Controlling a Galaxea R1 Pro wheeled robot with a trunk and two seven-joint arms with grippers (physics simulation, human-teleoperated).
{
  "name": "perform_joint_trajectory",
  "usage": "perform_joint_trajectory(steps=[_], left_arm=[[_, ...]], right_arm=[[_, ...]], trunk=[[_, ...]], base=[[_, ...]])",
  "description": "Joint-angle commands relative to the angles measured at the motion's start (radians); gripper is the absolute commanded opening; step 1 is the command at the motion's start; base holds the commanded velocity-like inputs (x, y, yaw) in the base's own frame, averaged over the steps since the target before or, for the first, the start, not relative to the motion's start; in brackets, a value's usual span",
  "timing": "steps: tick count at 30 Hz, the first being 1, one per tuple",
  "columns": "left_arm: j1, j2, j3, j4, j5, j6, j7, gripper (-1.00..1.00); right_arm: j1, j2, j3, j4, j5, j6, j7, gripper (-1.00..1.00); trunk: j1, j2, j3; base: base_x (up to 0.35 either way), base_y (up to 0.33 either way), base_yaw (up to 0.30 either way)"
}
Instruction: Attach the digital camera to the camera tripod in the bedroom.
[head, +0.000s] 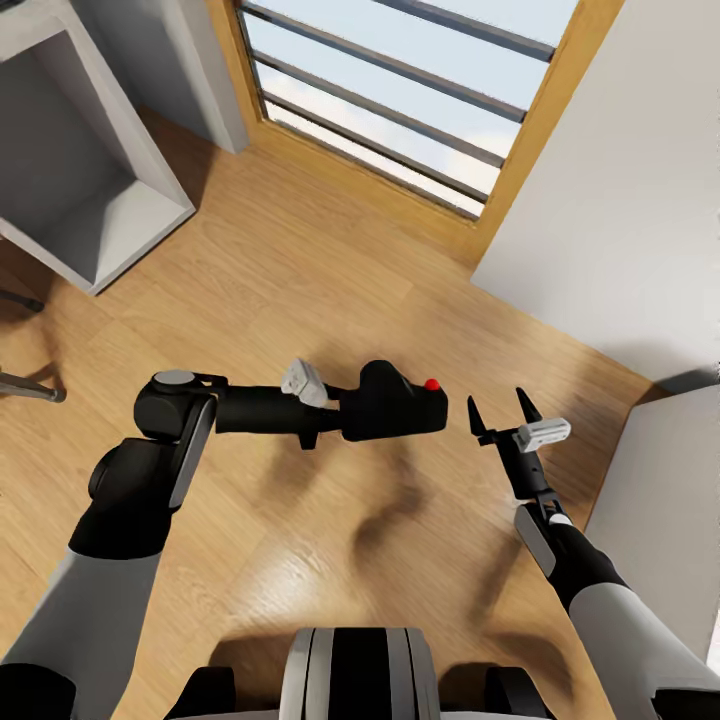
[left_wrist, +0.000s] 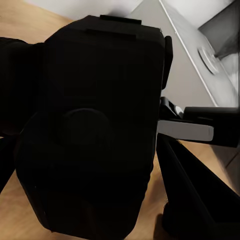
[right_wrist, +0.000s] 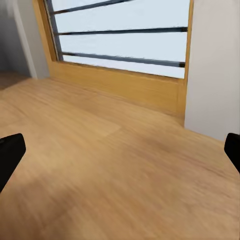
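The digital camera, a chunky black body with a red round button on top, hangs above the wood floor in front of me. My left gripper is shut on it from the left, its fingers mostly hidden by the body. In the left wrist view the camera blocks most of the picture, with a black finger on each side of it. My right gripper is open and holds nothing, a short gap to the right of the camera; its fingertips stand wide apart over bare floor. The camera tripod is out of view.
A white open cabinet stands at the back left. A wood-framed window reaches down to the floor ahead, with a white wall to its right. A pale flat-topped piece of furniture sits close on my right. Thin dark legs poke in at the left edge.
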Motion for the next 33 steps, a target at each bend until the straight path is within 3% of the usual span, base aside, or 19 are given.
perform_joint_trajectory(steps=[1,11,14,15,16,21,23,33], left_arm=[[-0.001,0.0,0.005,0.0,-0.001,0.015,-0.009,-1.0],[-0.002,-0.002,0.061,0.0,-0.001,0.098,-0.02,-1.0],[-0.002,-0.003,0.115,0.002,-0.001,0.119,-0.021,-1.0],[-0.002,-0.004,0.154,0.002,-0.001,0.119,-0.021,-1.0],[-0.002,-0.004,0.215,0.003,-0.001,0.119,-0.023,-1.0],[-0.002,-0.003,0.303,0.002,-0.001,0.119,-0.041,-1.0],[-0.002,-0.003,0.34,0.001,-0.001,0.119,-0.095,-1.0],[-0.002,-0.002,0.352,0.001,-0.001,0.119,-0.169,-1.0]], right_arm=[[0.0,0.0,0.0,0.002,-0.01,0.0,0.011,1.0],[0.0,0.0,0.0,0.031,-0.01,0.004,0.014,1.0],[0.0,0.0,0.0,0.038,-0.01,0.004,0.015,1.0],[0.0,0.0,0.0,0.042,-0.01,0.004,0.015,1.0],[0.0,0.0,0.003,0.059,-0.01,0.004,0.015,1.0],[0.0,0.0,0.036,0.074,-0.01,0.004,0.015,1.0],[0.0,0.0,0.063,0.079,-0.01,0.003,0.014,1.0],[0.0,0.0,0.074,0.081,-0.01,0.005,0.009,1.0]], trunk=[[-0.001,0.0,0.003],[-0.005,0.002,0.042],[-0.006,0.003,0.054],[-0.007,0.003,0.058],[-0.007,0.004,0.061],[-0.01,0.005,0.081],[-0.01,0.005,0.089],[-0.015,0.008,0.127]], base=[[0.0,0.0,0.0],[0.0,0.0,0.0],[0.0,0.0,0.0],[0.0,0.0,0.0],[0.0,0.0,0.0],[0.0,0.0,0.0],[0.0,0.0,0.0],[0.0,0.0,0.0]])
